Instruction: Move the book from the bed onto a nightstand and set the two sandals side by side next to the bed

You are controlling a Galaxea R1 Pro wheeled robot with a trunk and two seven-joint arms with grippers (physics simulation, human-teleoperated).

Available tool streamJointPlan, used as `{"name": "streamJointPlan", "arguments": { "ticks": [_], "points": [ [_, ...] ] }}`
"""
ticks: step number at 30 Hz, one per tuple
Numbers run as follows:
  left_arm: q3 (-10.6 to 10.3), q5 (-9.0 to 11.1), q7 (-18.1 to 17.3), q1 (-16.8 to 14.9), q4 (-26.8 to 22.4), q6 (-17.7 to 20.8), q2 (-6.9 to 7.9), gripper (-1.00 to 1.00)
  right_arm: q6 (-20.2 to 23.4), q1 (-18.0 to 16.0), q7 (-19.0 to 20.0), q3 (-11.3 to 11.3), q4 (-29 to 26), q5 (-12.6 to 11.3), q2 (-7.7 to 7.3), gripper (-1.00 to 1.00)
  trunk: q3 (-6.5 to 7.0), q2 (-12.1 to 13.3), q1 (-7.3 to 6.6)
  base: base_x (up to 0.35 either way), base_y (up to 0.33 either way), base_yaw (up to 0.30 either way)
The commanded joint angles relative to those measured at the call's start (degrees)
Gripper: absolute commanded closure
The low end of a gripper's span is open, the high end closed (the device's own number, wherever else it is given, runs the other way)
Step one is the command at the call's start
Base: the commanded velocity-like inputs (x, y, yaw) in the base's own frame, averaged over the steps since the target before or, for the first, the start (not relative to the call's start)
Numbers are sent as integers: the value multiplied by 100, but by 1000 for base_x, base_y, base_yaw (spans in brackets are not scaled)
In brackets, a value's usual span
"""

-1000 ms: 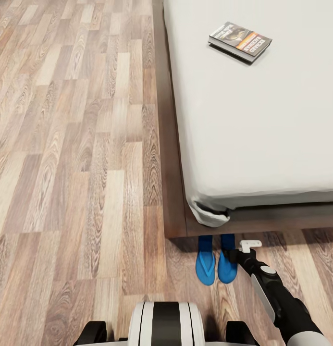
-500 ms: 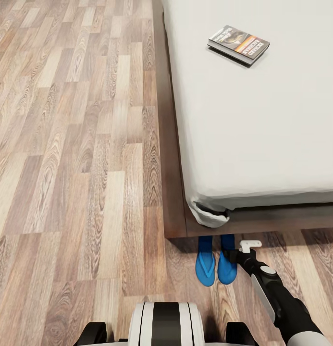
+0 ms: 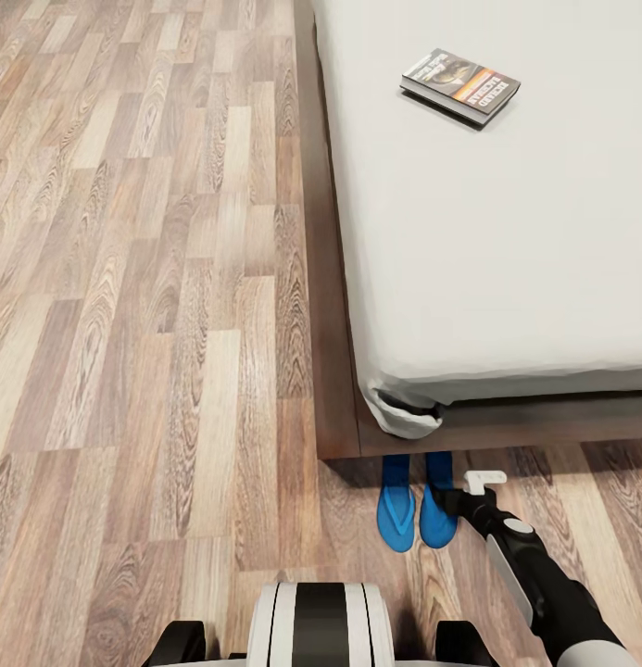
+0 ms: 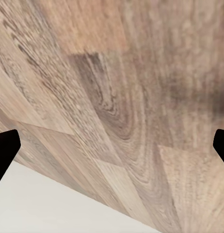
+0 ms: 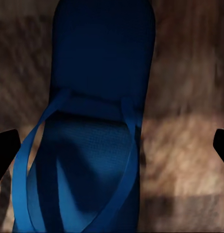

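Lying side by side, the two sandals (image 3: 415,508) point out from under the near end of the bed (image 3: 506,421).
The right tool (image 3: 447,495) hangs over the right sandal (image 5: 88,131), fingers spread wide, gripping nothing. The book (image 3: 460,85) rests far off on the mattress (image 3: 487,241). The left tool (image 4: 112,150), also wide open, faces the floor (image 3: 154,306).

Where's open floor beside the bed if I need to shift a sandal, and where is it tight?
Broad bare planks run along the side of the bed, all free. At the bed's corner it is crowded: the two sandals lie side by side, heels in the shadow of the frame, with the right gripper against the outer one and the robot's base just behind.
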Motion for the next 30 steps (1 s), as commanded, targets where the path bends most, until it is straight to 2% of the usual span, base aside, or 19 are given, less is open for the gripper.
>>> {"name": "streamJointPlan", "arguments": {
  "ticks": [1,9,22,28,30],
  "points": [
    [-48,52,15,0,-1,-12,1,-100,30,0,9,-2,22,-60,-9,-100,-3,-1,-1,0,0,0],
    [-45,51,11,0,-1,-8,1,-100,29,0,10,-6,199,-56,-29,-100,152,8,-19,0,0,0],
    [-36,52,9,0,-1,-6,19,-100,29,3,13,3,368,-53,-54,-100,152,8,-19,0,0,0],
    [-33,52,9,0,3,-6,25,-100,29,8,14,-2,436,-53,-64,-100,285,16,-34,0,0,0],
    [-32,52,7,0,4,-5,27,-100,29,10,15,-3,453,-53,-68,-100,285,16,-34,0,0,0]
  ]
}}
